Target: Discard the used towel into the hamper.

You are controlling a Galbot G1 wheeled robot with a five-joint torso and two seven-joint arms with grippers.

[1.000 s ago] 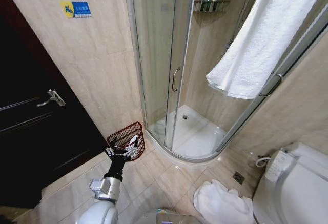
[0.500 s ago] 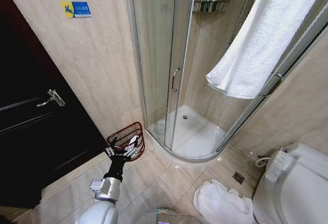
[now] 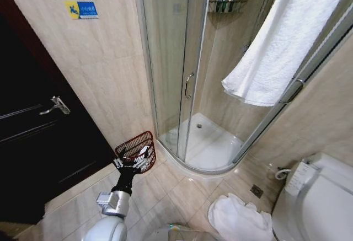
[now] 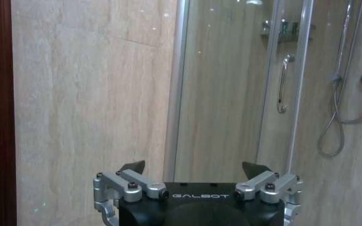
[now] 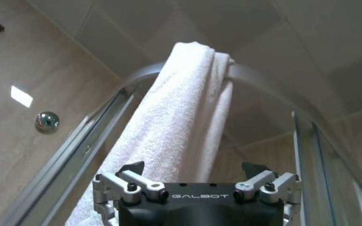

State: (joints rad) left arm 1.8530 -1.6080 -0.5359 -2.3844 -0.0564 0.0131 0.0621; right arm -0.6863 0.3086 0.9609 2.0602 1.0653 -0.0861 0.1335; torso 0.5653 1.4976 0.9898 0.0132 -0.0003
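Head view, left tool (image 3: 134, 165) poised at hamper (image 3: 135, 145) rim, spread wide; right wrist view, right tool (image 5: 193, 172) wide beneath hanging towel (image 5: 177, 122).

"GALBOT" is printed on the left gripper (image 4: 193, 172) body just behind its jaws, and likewise on the right gripper (image 5: 193, 172); wall sign (image 3: 81, 9) text is illegible.
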